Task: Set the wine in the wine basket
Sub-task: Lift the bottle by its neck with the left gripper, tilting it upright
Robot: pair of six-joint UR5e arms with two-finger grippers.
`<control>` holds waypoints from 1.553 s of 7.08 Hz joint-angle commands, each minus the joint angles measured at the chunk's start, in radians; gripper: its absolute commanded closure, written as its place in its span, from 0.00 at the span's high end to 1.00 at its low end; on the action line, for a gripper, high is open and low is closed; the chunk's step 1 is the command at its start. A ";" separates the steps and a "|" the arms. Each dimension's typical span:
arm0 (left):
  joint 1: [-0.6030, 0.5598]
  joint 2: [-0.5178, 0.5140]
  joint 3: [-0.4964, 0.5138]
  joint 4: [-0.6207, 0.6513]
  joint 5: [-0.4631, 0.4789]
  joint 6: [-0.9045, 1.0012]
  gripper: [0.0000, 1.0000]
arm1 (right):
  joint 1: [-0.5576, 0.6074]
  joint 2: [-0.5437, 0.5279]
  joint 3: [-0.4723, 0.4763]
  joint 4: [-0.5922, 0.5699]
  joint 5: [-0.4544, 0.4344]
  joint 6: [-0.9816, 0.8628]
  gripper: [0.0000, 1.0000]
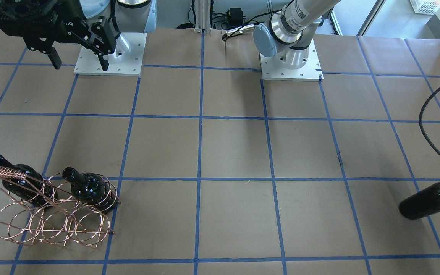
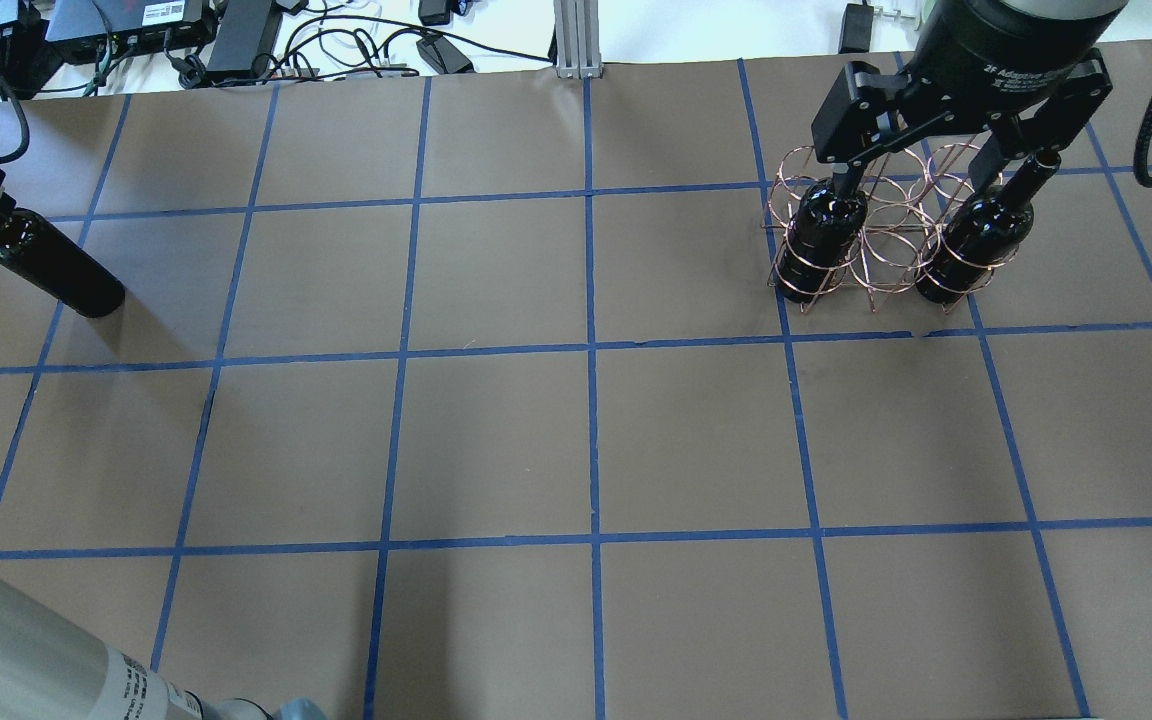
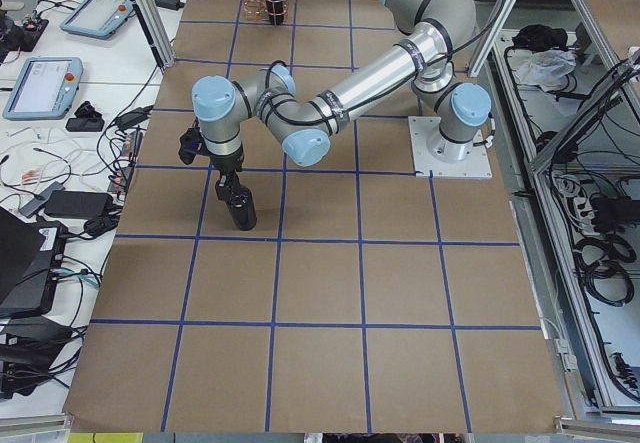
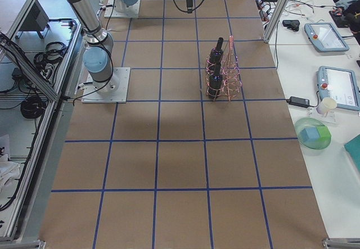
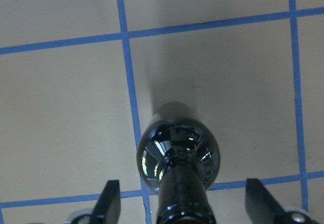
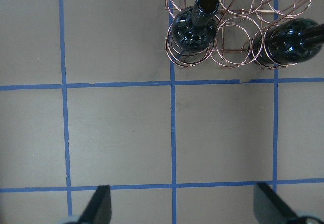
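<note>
Standing wine (image 5: pixel 177 148) between left fingers (image 5: pixel 110 204)

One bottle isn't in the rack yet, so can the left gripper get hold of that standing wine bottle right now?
Probably yes: the left gripper sits over the wine bottle at its neck, with its fingers open on either side and only bare table around it.

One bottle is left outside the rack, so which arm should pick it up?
Left. The left end effector is open astride the loose bottle's neck; the right end effector hangs open near the rack, far across the table.
</note>
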State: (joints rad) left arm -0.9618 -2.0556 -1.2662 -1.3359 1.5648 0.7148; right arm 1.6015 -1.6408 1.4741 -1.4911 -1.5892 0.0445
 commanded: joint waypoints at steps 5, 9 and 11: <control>0.000 -0.003 0.002 0.003 0.015 0.000 0.00 | 0.000 -0.001 0.000 0.000 0.000 0.000 1.00; -0.104 0.104 -0.002 -0.083 0.011 -0.037 0.00 | 0.000 -0.001 0.000 -0.002 -0.003 0.000 1.00; -0.205 0.204 -0.047 -0.131 -0.008 -0.202 0.00 | 0.000 -0.002 0.000 -0.014 0.000 0.000 1.00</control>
State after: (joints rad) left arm -1.0997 -1.9149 -1.2819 -1.4422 1.5700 0.6038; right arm 1.6015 -1.6429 1.4741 -1.4963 -1.5912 0.0445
